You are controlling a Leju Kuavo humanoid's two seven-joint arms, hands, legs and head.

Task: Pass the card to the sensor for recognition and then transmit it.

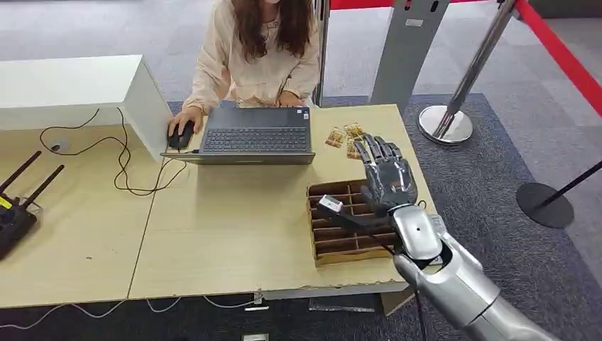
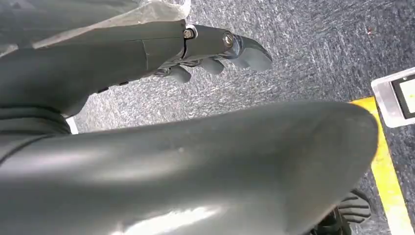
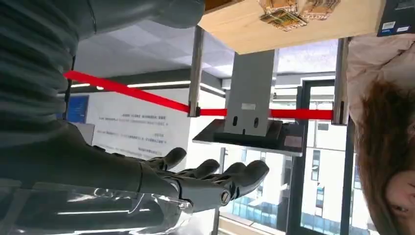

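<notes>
Several small yellowish cards (image 1: 346, 138) lie on the wooden table (image 1: 227, 227) just right of the laptop; the right wrist view shows these cards (image 3: 293, 10) on the table's surface. My right hand (image 1: 387, 174) is raised over a brown slotted box (image 1: 334, 245), palm away from me, fingers spread and holding nothing. It is held high above the table, well away from the cards, and touches neither them nor the box. In the right wrist view the fingers (image 3: 220, 178) are stretched out and empty. My left hand (image 2: 215, 51) hangs over the grey carpet, holding nothing.
A person sits behind the open laptop (image 1: 255, 135) with a hand on the mouse (image 1: 181, 135). A white box (image 1: 71, 89), black cables (image 1: 124, 160) and a black router (image 1: 14, 209) are at the left. Stanchions (image 1: 447, 121) with red belt stand right of the table.
</notes>
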